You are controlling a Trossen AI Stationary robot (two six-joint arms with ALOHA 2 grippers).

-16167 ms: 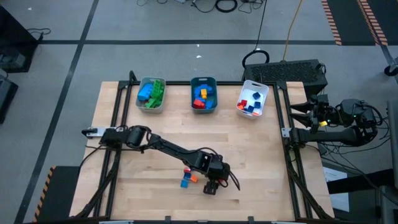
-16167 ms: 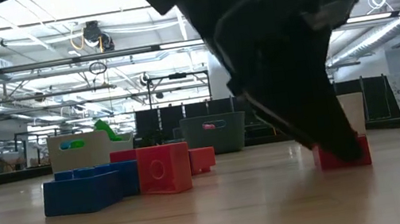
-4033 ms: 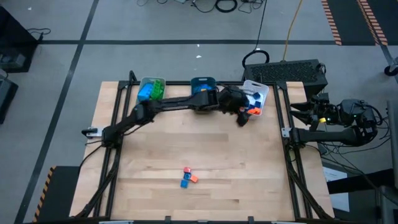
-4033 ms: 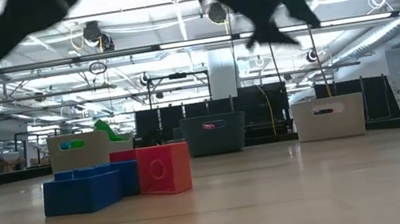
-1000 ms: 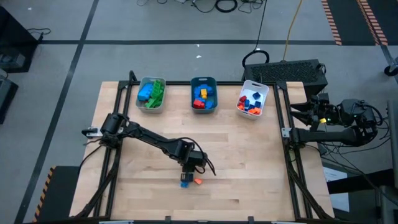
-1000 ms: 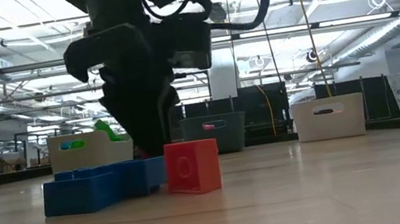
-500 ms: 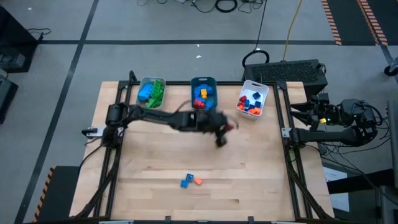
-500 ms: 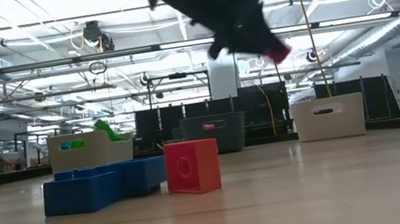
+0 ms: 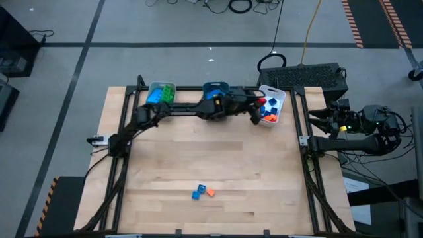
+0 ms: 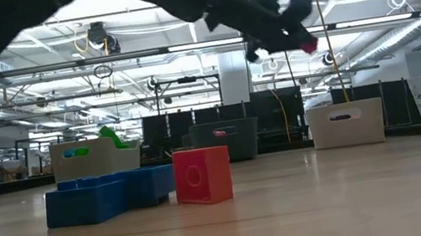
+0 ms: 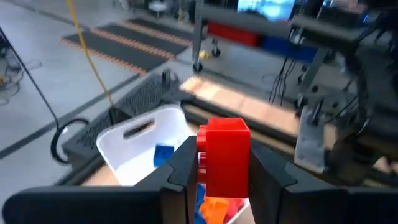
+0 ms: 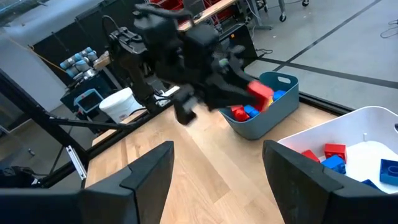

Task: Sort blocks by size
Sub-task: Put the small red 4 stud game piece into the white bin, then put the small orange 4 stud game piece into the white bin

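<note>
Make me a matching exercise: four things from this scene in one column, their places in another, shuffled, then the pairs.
Things:
1. red block
2. white tray
3. blue block
4. right gripper

Places:
A. parked off the table's right edge
B. on the tabletop near the front, beside an orange block
C. held in the left gripper
D. back right of the table

Pairs: 1-C, 2-D, 3-B, 4-A

Two dark jointed arms (image 9: 172,111) with black fingers (image 11: 180,168) and trailing cables.
</note>
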